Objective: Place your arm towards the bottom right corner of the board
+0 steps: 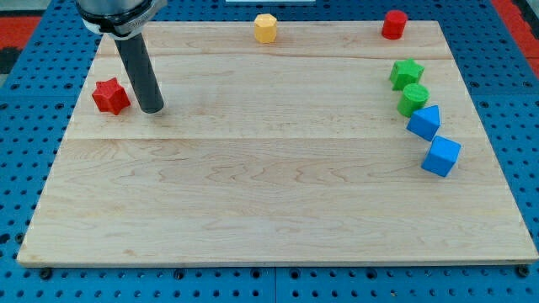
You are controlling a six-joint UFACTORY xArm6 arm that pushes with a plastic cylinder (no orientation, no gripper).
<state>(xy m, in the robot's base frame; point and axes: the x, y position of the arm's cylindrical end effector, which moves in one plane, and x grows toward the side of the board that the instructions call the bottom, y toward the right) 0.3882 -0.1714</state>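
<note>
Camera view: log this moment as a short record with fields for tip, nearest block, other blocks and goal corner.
tip: my tip at the view's upper left
nearest block: red star, just left of it
other blocks: yellow block, red block, green star, green block, two blue blocks
goal corner: board bottom right, not reached

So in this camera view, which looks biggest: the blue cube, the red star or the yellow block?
Largest to smallest as they look:
1. blue cube
2. red star, close behind
3. yellow block
The yellow block lies at the view's top, likely farther off, so its true size is unsure.
</note>
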